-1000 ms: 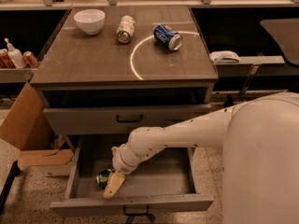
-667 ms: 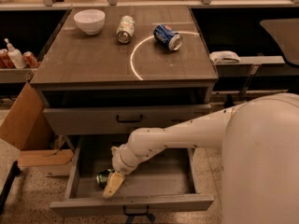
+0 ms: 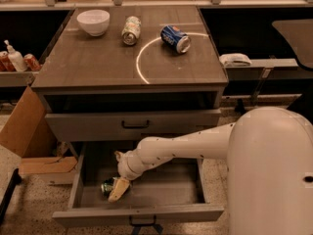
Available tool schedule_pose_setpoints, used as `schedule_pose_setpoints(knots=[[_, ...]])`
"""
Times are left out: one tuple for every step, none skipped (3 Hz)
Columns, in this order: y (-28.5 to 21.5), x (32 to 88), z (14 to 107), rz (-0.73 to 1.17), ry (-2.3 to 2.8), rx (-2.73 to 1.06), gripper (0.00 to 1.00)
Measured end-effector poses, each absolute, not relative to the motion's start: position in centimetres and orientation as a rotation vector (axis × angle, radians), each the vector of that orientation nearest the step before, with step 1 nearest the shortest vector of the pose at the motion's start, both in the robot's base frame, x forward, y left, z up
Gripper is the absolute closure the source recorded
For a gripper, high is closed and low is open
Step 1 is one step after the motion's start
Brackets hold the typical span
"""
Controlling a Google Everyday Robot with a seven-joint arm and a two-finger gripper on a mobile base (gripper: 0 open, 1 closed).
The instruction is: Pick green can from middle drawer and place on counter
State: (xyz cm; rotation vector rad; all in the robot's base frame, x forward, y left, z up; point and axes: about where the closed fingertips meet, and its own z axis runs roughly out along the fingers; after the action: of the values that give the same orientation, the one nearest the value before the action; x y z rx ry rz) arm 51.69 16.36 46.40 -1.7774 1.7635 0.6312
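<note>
The green can [image 3: 106, 186] lies on its side on the floor of the open middle drawer [image 3: 186, 213], towards the drawer's front left, with one silver end facing left. The gripper [image 3: 117, 189] is down inside the drawer right against the can's right side, its pale yellowish tip overlapping the can. It is open, not clamped on the can. The white arm [image 3: 186, 143] reaches in from the right, crossing above the drawer's back half and hiding part of its floor. The robot's large rounded white body [image 3: 274, 170] fills the lower right corner. Just above the open drawer is the closed upper drawer front [image 3: 88, 126] with its black bar handle [image 3: 135, 126]. Above that, the counter [image 3: 88, 62] carries a white bowl [image 3: 93, 21] at the back left, a pale can [image 3: 130, 30] lying beside it, and a blue can [image 3: 175, 38] lying on the thin white arc [image 3: 138, 67]. A cardboard box [image 3: 24, 126] leans against the cabinet's left side, and bottles [image 3: 14, 58] stand on the left shelf. Compared with the frames from a second ago, the gripper and arm have shifted slightly lower; the can sits in the same place.
</note>
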Motion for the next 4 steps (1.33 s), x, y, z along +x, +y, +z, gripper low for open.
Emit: schedule_pose_setpoints(knots=[[17.6,52.5,44.8,0.635,1.724,-1.784,0.0],[18.7,52.9,43.4,0.618,1.697,-1.805,0.0],[19.1,53.5,42.2,0.601,1.679,-1.815,0.0],[19.4,54.1,40.8,0.591,1.663,-1.83,0.0]])
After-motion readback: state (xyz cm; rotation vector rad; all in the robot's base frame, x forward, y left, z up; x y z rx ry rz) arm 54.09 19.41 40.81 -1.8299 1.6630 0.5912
